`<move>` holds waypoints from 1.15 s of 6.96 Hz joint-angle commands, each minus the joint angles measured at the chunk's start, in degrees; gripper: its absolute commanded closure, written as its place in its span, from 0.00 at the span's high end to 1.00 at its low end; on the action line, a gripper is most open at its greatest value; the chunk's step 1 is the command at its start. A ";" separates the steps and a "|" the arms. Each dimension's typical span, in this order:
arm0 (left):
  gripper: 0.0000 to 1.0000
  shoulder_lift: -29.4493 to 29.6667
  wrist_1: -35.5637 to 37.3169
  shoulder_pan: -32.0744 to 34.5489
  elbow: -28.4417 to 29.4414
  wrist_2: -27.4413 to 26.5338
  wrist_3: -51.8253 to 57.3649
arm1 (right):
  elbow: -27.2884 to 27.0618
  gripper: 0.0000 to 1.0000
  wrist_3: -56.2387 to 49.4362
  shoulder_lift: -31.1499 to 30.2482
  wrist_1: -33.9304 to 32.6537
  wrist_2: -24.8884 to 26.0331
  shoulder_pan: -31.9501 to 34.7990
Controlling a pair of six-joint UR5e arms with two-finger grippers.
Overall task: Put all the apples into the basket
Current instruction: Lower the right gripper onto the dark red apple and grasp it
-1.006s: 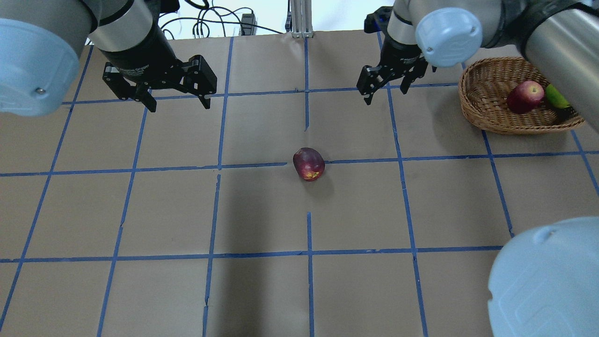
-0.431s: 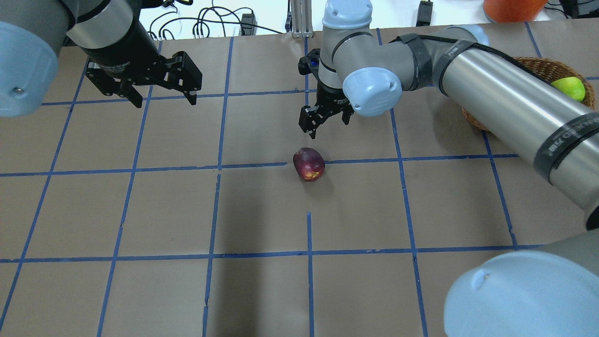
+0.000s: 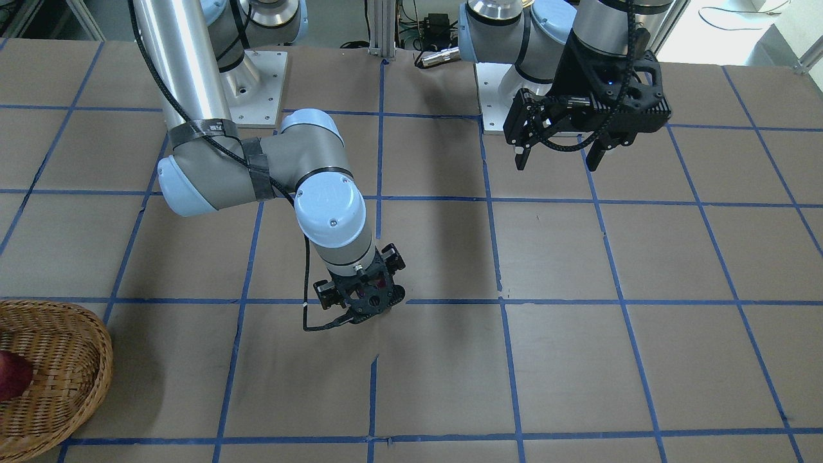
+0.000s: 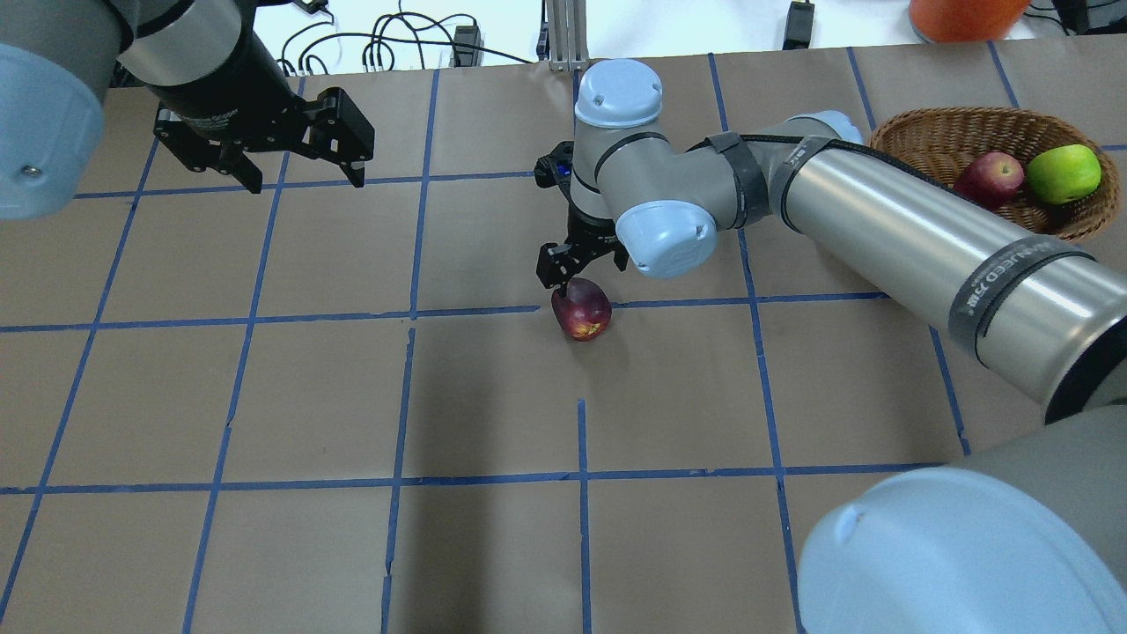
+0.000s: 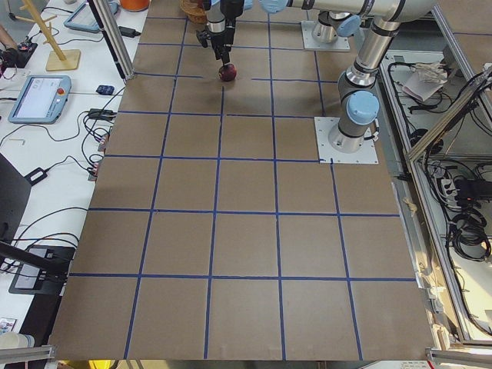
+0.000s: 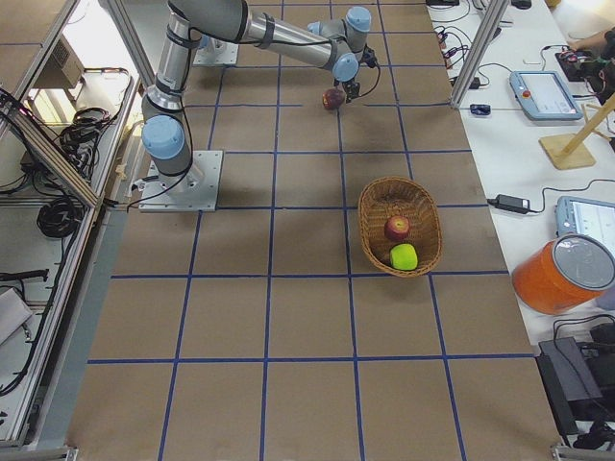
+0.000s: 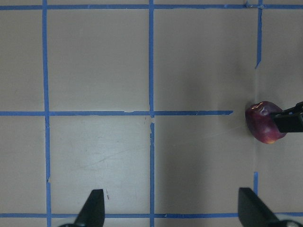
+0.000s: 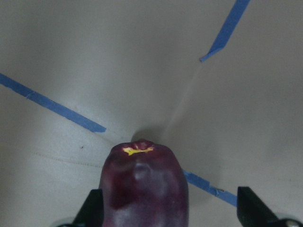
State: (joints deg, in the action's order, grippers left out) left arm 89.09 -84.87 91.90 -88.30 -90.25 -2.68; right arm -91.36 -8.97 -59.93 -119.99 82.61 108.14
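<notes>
The dark maroon apple (image 4: 582, 312) lies on the brown table near its middle. My right gripper (image 4: 573, 276) is down over it, open, one finger on each side; the right wrist view shows the apple (image 8: 143, 187) between the wide-apart fingertips (image 8: 93, 208). The wicker basket (image 4: 924, 150) stands at the far right and holds the red apple (image 4: 988, 178) and the yellow-green apple (image 4: 1063, 173). My left gripper (image 4: 306, 180) hangs open and empty above the table's far left. Its wrist view sees the maroon apple (image 7: 262, 124) from above.
The table is brown paper with a grid of blue tape lines (image 4: 414, 313). An orange container (image 4: 964, 13) stands beyond the far edge near the basket. Cables (image 4: 387, 44) lie behind the table. My right forearm (image 4: 916, 242) stretches between the apple and the basket.
My right arm has swung left from beside the basket to the table's middle and come down over the maroon apple. The left gripper has drifted slightly left and back.
</notes>
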 commanded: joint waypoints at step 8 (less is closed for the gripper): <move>1.00 -0.05 0.31 -0.06 -0.03 -0.27 -0.13 | -4.36 0.24 4.90 0.87 -2.36 -1.39 0.40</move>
State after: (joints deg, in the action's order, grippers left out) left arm 89.03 -84.49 91.85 -88.33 -90.52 -2.81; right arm -95.73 -6.69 -59.07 -122.18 81.21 108.55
